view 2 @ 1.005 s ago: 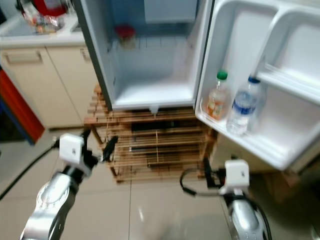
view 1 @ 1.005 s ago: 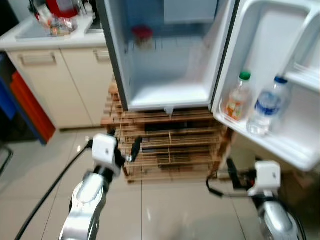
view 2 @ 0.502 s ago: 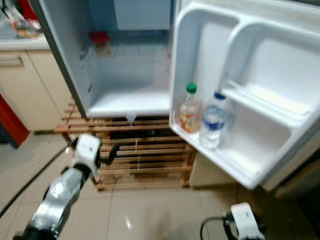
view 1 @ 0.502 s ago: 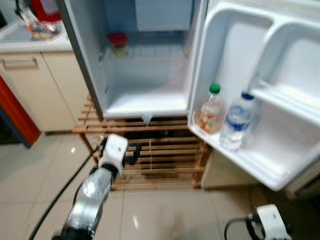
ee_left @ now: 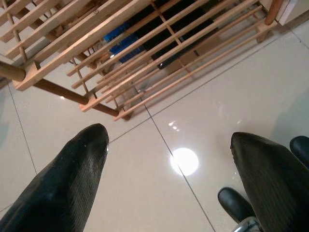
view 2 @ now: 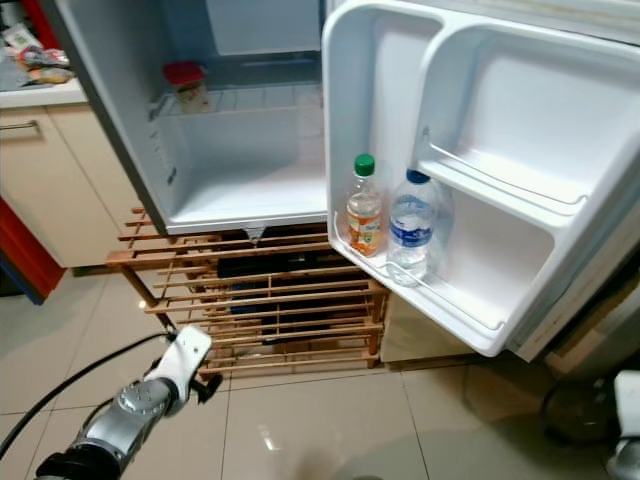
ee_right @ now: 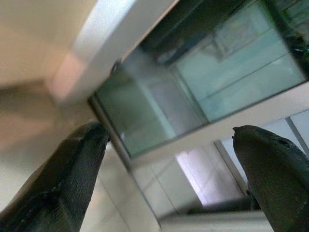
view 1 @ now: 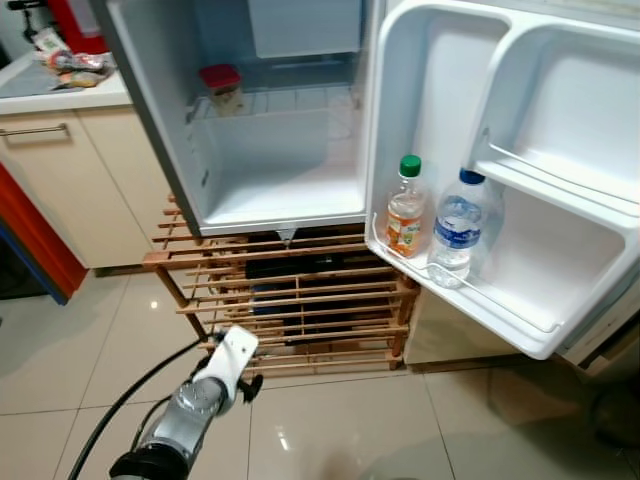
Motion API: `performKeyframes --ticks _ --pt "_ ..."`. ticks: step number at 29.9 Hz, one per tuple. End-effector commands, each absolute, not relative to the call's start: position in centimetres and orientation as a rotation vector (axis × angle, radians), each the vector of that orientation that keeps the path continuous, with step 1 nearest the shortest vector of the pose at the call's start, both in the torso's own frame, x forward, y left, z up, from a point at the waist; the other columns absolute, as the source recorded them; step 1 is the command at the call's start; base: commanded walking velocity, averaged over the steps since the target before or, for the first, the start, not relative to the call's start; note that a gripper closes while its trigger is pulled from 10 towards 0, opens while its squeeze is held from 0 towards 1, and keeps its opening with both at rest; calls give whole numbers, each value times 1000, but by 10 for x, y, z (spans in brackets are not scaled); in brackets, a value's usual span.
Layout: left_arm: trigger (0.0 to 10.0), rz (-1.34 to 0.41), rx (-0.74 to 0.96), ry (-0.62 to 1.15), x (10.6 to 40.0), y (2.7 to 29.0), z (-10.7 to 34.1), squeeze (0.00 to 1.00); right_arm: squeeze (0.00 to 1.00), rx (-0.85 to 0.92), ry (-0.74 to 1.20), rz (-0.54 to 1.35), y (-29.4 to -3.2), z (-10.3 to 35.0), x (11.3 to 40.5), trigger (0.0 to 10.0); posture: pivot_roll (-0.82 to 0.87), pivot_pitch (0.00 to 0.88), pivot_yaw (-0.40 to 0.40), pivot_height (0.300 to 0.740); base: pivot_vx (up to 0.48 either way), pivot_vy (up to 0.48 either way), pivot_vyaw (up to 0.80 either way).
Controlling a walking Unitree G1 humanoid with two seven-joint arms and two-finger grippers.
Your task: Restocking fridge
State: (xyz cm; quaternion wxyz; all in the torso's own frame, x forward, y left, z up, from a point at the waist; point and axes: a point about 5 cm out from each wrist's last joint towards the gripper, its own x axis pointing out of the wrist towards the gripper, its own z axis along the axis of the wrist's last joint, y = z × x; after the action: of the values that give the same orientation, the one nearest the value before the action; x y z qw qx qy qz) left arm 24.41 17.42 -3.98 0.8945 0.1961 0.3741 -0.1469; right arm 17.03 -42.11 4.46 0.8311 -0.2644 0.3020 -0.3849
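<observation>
1. Left gripper (ee_left: 166, 145): fingers spread, empty, low over the tiled floor (view 1: 330, 430) before the wooden rack (view 1: 300, 300).
2. Fridge (view 1: 270, 120): door open; one red-lidded jar (view 1: 222, 85) on its shelf.
3. Door shelf (view 1: 470, 290): two bottles, one green-capped (view 1: 405, 205), one blue-capped (view 1: 457, 235).
4. Right gripper (ee_right: 169, 140): fingers spread, empty.

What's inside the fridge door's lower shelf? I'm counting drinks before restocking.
Two bottles stand side by side in the door shelf: a green-capped bottle with an orange label and a blue-capped water bottle. The shelf rail crosses in front of their bases.
</observation>
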Motion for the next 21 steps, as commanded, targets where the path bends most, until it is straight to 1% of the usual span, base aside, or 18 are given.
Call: performKeyframes --ticks 1,2,3,4,7,8,9,11,14,17,18,20,21 --pt "10000 -314 435 713 257 171 -30 0 0 -498 587 -807 -419 49 179 10000 -217 0 51 740 0 0 0" --pt "10000 -334 456 707 260 169 -30 0 0 -476 532 -783 -416 55 189 10000 -217 0 52 740 0 0 0" --pt "10000 -351 479 711 261 168 -30 0 0 -479 440 -745 -411 66 204 10000 -219 0 53 740 0 0 0" --pt "10000 -344 488 699 263 170 -28 0 0 -503 392 -708 -406 73 213 10000 -222 0 57 740 0 0 0" --pt "10000 -328 504 667 268 173 -22 0 0 -515 298 -624 -393 87 232 10000 -221 0 59 740 0 0 0" --pt "10000 -338 512 663 269 173 -22 0 0 -495 262 -580 -386 92 239 10000 -220 0 59 740 0 0 0" --pt "10000 -356 529 658 270 173 -21 0 0 -468 208 -478 -371 100 252 10000 -219 0 62 740 0 0 0" --pt "10000 -362 536 657 270 173 -21 0 0 -466 197 -444 -366 101 256 10000 -220 0 62 740 0 0 0" --pt "10000 -393 576 683 265 174 -26 0 0 -417 176 -236 -336 104 269 10000 -221 0 63 740 0 0 0" --pt "10000 -448 635 784 247 182 -42 0 0 -362 169 8 -296 107 275 10000 -222 0 66 740 0 0 0" --pt "10000 -448 635 784 247 182 -42 0 0 -362 169 8 -296 107 275 10000 -222 0 66 740 0 0 0" --pt "10000 -473 668 862 230 189 -54 0 0 -321 166 116 -276 112 275 10000 -227 0 67 740 0 0 0" --pt "10000 -533 750 986 197 202 -73 0 0 -246 148 309 -239 124 271 10000 -231 0 70 740 0 0 0"
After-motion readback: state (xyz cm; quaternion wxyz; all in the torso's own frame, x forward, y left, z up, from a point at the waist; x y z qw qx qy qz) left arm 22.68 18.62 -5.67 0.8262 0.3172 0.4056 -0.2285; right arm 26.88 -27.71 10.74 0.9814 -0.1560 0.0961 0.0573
